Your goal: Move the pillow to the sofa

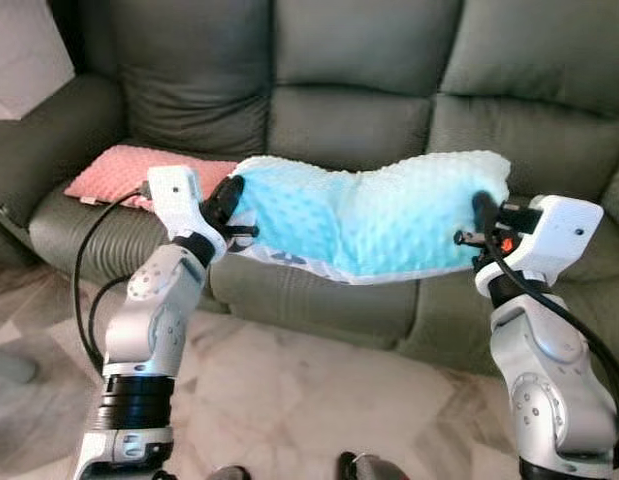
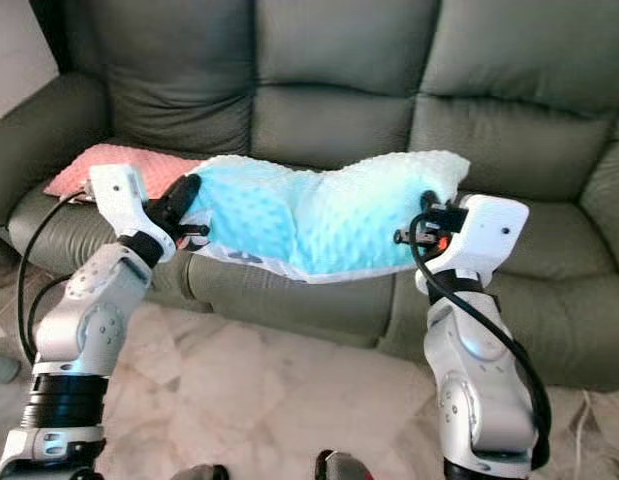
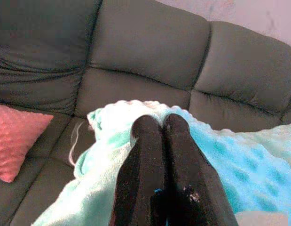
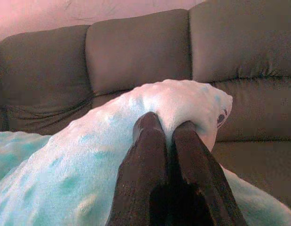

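No writing shows anywhere. The left gripper (image 1: 232,197) and right gripper (image 1: 482,212) each pinch an end of the blue pillow (image 1: 374,213), fingertips buried in fabric. Beyond them lies the sofa (image 1: 359,130).

No readable text, labels, brands, numbers or signs on anything here.
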Motion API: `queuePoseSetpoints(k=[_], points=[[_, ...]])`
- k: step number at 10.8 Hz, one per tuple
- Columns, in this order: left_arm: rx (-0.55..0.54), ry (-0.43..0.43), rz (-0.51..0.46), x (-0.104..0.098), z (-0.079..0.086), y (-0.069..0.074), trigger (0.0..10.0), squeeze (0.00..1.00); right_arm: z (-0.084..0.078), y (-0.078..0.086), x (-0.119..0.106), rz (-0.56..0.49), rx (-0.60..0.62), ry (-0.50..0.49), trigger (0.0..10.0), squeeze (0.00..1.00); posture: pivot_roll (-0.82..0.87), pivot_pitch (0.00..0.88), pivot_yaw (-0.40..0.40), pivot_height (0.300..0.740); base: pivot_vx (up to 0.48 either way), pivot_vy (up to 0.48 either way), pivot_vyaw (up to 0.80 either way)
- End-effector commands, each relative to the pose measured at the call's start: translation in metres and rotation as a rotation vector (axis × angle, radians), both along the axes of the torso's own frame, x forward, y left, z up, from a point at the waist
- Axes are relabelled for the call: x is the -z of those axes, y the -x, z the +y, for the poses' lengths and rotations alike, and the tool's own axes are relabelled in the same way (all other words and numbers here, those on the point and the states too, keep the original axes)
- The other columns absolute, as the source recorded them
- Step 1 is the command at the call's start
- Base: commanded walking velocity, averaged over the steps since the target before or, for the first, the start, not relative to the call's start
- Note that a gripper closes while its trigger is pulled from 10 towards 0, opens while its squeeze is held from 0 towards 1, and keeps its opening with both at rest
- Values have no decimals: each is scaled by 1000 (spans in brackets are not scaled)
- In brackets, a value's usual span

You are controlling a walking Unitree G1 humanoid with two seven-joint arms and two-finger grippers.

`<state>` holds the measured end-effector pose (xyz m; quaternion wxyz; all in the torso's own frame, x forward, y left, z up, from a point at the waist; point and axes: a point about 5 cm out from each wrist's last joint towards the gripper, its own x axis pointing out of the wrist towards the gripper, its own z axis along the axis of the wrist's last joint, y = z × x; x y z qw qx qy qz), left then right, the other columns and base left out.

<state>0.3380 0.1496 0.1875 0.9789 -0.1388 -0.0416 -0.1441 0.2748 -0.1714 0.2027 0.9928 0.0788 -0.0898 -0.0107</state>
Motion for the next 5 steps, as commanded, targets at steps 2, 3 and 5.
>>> queuePoseSetpoints(k=[2, 3, 5], points=[[-21, -27, -13, -2, 10, -5, 10000, 0, 1, 1, -3, -15, -6, 4, 10000, 0, -148, 157, 19, 740, 0, 0, 0], [-34, -33, -8, 0, 13, -8, 10000, 0, 2, 1, -2, -14, -8, 5, 10000, 0, -149, 152, 19, 740, 0, 0, 0], [-41, -37, -20, -1, 16, -14, 10000, 0, 5, 0, 2, -15, -33, 19, 10000, 0, -151, 146, 24, 740, 0, 0, 0]])
